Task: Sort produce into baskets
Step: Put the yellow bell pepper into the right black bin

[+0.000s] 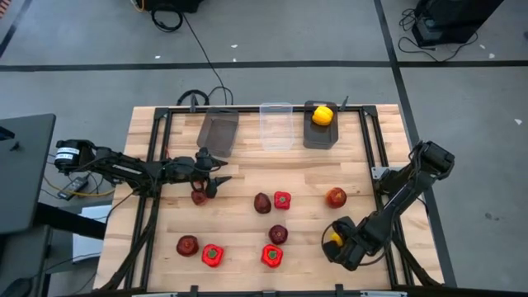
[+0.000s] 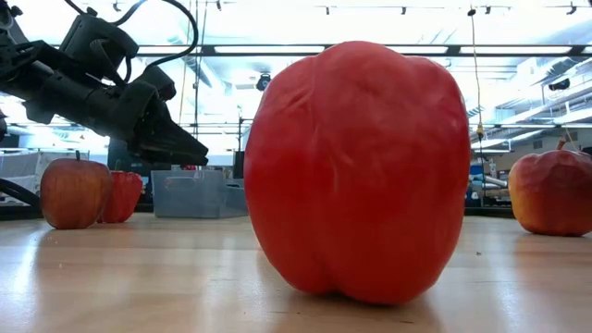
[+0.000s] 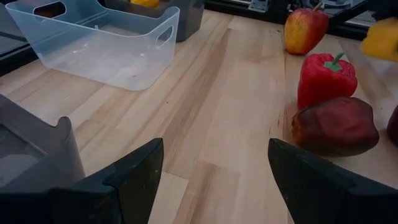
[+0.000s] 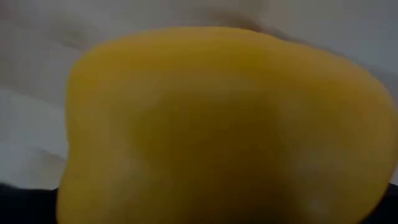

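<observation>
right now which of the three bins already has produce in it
The dark grey bin at the right end of the row, holding a yellow pepper. The clear bin in the middle and the left grey bin hold nothing.

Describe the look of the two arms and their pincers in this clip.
Both arms are dark, nearly black, built of slim jointed segments. The left arm has a white cylindrical part and loose cables near its base. The right arm has a bulky rounded joint at its base. The left pincer shows two flat, black, wedge-shaped fingers. No markings are legible.
</observation>
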Controlling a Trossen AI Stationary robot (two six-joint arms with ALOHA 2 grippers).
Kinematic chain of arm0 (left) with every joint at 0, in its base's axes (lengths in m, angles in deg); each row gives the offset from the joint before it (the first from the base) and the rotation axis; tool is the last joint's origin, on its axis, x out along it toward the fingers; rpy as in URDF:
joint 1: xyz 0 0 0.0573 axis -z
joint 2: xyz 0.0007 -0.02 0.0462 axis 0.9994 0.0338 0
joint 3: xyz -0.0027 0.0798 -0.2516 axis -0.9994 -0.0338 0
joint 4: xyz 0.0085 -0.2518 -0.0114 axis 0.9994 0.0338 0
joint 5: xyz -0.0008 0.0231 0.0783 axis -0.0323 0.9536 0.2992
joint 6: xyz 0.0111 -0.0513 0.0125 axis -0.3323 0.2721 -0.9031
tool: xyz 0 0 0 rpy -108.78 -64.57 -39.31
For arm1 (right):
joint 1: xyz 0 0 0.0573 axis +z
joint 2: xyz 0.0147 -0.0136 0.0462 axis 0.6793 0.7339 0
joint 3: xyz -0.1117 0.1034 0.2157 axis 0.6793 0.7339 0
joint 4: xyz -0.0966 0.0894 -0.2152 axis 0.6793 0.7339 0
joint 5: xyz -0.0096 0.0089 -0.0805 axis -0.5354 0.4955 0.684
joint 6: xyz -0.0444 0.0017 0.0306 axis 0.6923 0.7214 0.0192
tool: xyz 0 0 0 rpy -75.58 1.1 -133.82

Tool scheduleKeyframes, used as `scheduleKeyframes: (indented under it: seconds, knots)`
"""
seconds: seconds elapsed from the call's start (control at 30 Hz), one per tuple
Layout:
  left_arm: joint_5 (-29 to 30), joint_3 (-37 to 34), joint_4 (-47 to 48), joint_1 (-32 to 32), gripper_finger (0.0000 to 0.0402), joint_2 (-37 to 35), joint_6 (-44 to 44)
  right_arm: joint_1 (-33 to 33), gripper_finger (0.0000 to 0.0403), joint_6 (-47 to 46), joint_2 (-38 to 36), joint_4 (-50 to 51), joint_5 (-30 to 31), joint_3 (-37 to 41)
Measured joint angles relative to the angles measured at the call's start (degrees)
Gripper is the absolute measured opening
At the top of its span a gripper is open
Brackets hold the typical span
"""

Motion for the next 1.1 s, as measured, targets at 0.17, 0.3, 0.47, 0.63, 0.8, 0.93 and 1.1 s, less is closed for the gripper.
scheduleKeyframes:
  seconds: [0.17, 0.3, 0.47, 0.63, 0.8, 0.93, 1.1]
  knots:
    - [0.02, 0.00, -0.22, 0.00, 0.0294, 0.00, 0.33, -4.34, 0.0336, 6.27, -4.04, 13.92, 12.69, -6.16]
    - [0.02, 0.00, -0.43, 0.00, 0.0294, 0.01, 1.08, -10.17, 0.0336, 12.09, -7.96, 24.36, 21.12, -8.03]
    - [0.02, 0.00, -0.41, 0.00, 0.0294, 0.00, 2.74, -21.72, 0.0338, 24.44, -13.08, 29.94, 26.72, -8.11]
    - [0.02, 0.00, -0.41, 0.00, 0.0294, 0.00, 3.16, -38.27, 0.0340, 43.33, -16.89, 29.14, 29.73, -8.11]
    - [-0.93, 0.00, -0.33, 0.18, 0.0294, 0.00, 5.70, -55.34, 0.0348, 61.79, -18.67, 25.90, 30.86, -8.11]
    - [-2.77, 0.00, 0.31, 1.22, 0.0294, 0.00, 5.59, -65.94, 0.0357, 75.38, -18.20, 18.51, 27.74, -8.11]
    - [-2.30, 0.00, -0.10, 1.33, 0.0294, 0.00, 3.95, -76.38, 0.0371, 85.07, -14.52, 10.48, 17.07, -8.11]
